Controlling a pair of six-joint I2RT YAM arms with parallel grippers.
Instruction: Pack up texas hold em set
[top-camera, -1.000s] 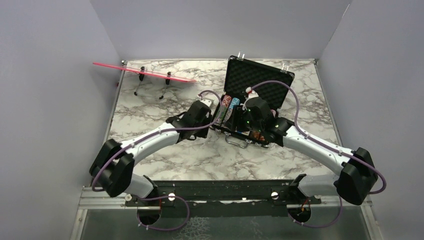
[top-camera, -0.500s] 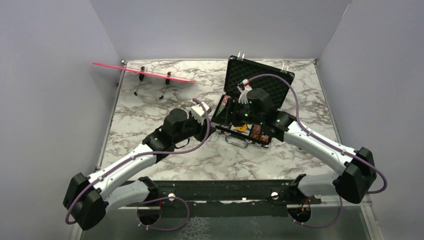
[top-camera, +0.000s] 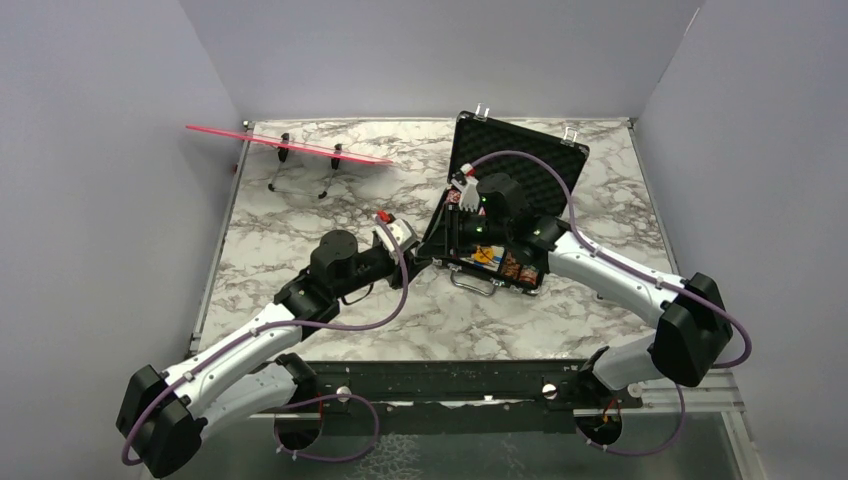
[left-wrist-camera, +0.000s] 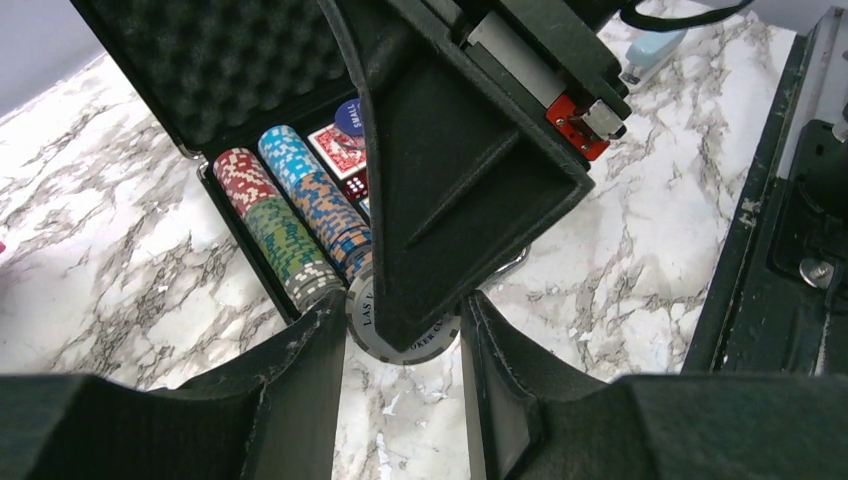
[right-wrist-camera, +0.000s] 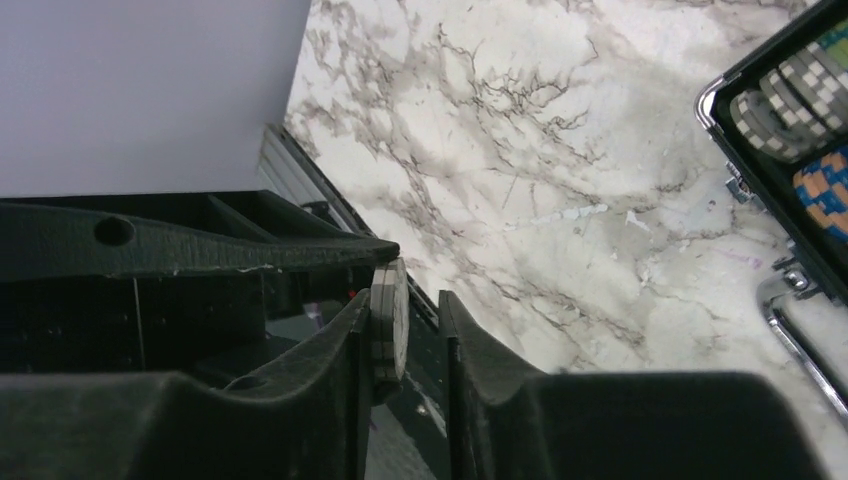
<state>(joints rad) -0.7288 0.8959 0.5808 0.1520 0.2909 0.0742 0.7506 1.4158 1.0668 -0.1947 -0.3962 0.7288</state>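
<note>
left gripper (left-wrist-camera: 403, 310) clamped, arm stretched forward | right gripper (right-wrist-camera: 402, 305) slightly parted, meeting left's

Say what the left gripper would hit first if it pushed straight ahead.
The right gripper: its black finger stands directly ahead of the left gripper, seemingly against the chip held there. The open case lies behind it.

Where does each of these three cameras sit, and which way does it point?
Top external: fixed above and behind the arms, looking down on the marble table and open case; left arm and right arm show.
Left wrist: on the left arm, looking past the left gripper at the case's chip rows; its fingers show.
Right wrist: on the right arm, looking past the right gripper across the table to a wall; its fingers show.
Shared: both wrist views show the same grey chip between their fingers.
</note>
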